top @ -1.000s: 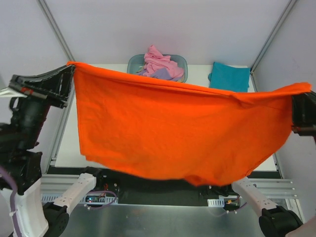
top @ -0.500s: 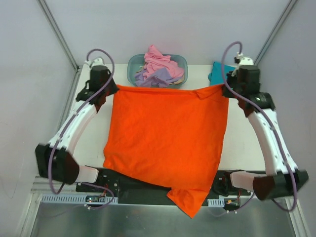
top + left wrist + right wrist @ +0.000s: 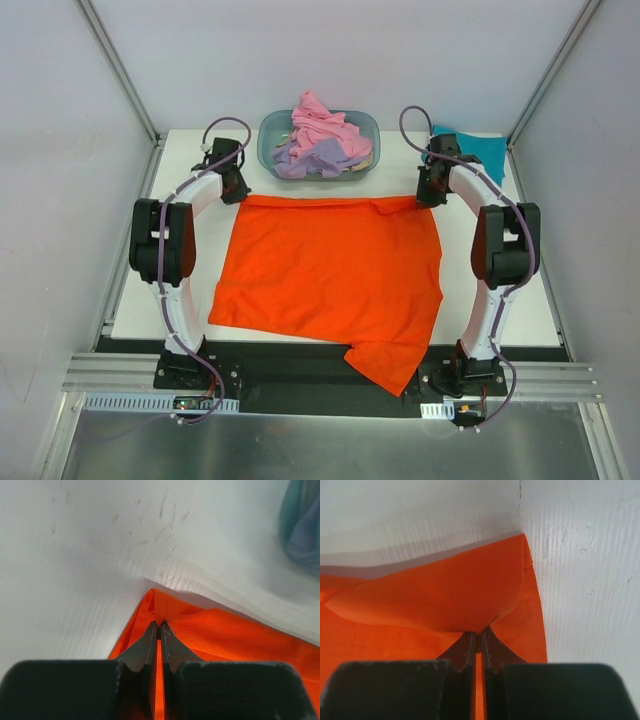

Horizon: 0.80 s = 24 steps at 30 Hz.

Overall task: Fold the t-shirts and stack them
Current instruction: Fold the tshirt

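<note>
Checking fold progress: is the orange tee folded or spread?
Spread: the tee lies open on the table, far corners pinched by left gripper and right gripper.

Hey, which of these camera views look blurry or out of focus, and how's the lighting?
Top external: evenly lit and sharp, no harsh shadows around the orange t-shirt. Left wrist: the tub at upper right is blurred; the left gripper is dark and soft. Right wrist: the table ridges are crisp; the right gripper is dark, soft-edged.
</note>
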Motion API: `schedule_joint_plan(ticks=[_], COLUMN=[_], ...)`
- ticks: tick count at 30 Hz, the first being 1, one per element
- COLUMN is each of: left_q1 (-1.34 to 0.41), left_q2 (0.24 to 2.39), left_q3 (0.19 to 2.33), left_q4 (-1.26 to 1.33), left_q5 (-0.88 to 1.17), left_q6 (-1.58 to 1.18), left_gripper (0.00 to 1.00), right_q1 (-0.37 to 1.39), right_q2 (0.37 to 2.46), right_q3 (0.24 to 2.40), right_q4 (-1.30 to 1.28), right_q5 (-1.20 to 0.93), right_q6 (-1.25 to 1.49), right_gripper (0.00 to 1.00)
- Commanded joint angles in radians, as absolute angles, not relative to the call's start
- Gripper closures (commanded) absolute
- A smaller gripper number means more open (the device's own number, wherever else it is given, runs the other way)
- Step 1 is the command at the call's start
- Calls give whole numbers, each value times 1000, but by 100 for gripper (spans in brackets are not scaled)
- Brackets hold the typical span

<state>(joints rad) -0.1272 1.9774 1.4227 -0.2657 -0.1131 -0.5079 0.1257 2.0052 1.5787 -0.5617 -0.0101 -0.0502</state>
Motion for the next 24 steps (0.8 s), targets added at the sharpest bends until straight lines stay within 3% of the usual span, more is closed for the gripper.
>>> schedule_joint_plan(ticks=[1, 15, 24], left_q1=[-126, -124, -124], left_q2=[1945, 1674, 1580], left_q3=[1474, 1181, 1075], left_q4=[-241, -247, -351], left_q5=[-98, -68, -184], left_q6=[-503, -515, -574], left_gripper=[100, 100, 100], right_q1=[115, 166, 229], right_q2=[1948, 1559, 1497], right_q3=[1635, 1261, 1121], right_q4=[-577, -819, -894], right_q5=[-106, -227, -140], right_q6=[-15, 98, 150], right_gripper=[99, 98, 97])
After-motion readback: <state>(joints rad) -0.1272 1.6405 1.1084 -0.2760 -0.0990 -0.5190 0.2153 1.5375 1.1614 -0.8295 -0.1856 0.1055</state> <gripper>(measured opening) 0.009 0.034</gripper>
